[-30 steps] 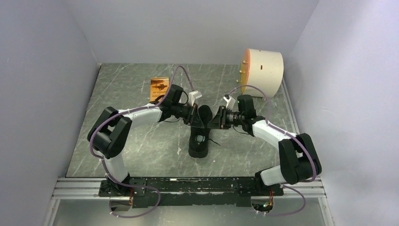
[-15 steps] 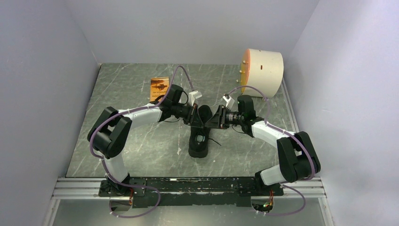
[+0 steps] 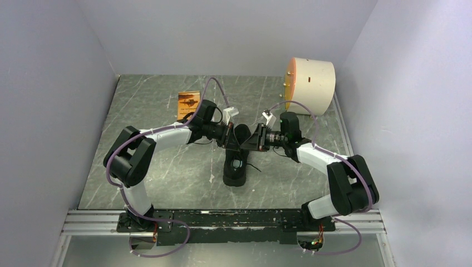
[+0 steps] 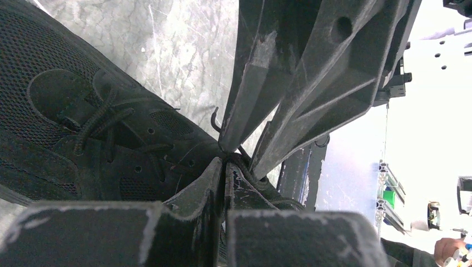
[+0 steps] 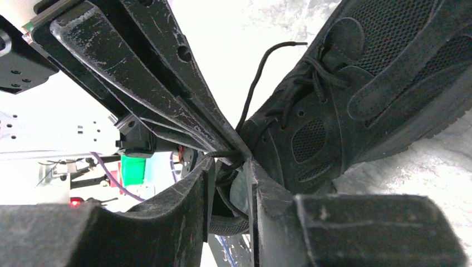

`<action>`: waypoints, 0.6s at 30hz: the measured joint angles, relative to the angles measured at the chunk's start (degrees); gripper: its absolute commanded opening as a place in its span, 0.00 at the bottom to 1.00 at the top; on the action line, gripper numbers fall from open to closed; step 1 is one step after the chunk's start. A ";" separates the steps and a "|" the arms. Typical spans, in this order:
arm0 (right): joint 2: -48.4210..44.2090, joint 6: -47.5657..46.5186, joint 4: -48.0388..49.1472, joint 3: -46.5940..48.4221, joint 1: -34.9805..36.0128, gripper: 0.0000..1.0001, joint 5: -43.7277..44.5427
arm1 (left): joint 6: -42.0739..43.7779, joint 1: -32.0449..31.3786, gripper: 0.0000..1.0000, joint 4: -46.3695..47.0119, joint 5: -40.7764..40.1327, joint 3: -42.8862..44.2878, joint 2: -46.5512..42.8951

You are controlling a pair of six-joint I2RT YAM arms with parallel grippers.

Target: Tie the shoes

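Observation:
The black shoe (image 3: 234,168) lies mid-table, heel toward the arms, and it fills the left of the left wrist view (image 4: 83,111) and the right of the right wrist view (image 5: 345,111). Both grippers meet tip to tip above its lacing. My left gripper (image 3: 236,144) (image 4: 225,161) is shut, pinching a thin black lace (image 5: 261,78) whose free end curls upward. My right gripper (image 3: 248,146) (image 5: 231,164) has its jaws apart, with a lace strand crossing the gap at the tips. The knot area is hidden behind the fingers.
A cream cylinder (image 3: 310,86) with an orange face stands at the back right. An orange card (image 3: 188,103) lies at the back, left of centre. Pale walls close in the marbled table (image 3: 167,167) on three sides.
The right arm has crept slightly left toward the shoe. The left arm and the shoe have not moved.

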 measured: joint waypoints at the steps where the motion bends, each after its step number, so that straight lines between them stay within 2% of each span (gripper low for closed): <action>1: 0.28 0.22 0.48 0.00 0.31 0.32 0.02 | -0.02 0.00 0.07 0.00 0.07 0.00 0.00; 6: 1.90 1.53 1.99 0.00 1.36 0.22 0.00 | 0.00 0.02 0.07 -0.11 0.20 0.00 0.00; 8: 2.40 1.90 2.54 0.00 1.49 0.13 0.00 | -0.02 0.13 0.10 -0.24 0.20 0.00 0.00; 10: 2.69 1.95 2.58 0.00 1.51 0.00 0.04 | -0.04 0.26 0.17 -0.48 0.20 0.00 0.00; 16: 2.49 1.18 1.09 0.00 1.68 0.00 0.26 | 1.29 0.85 0.41 -5.92 -2.29 1.14 -0.37; 18: 1.97 1.20 0.90 0.00 1.70 0.00 0.04 | 1.90 1.05 0.58 -7.96 -3.98 1.51 -1.38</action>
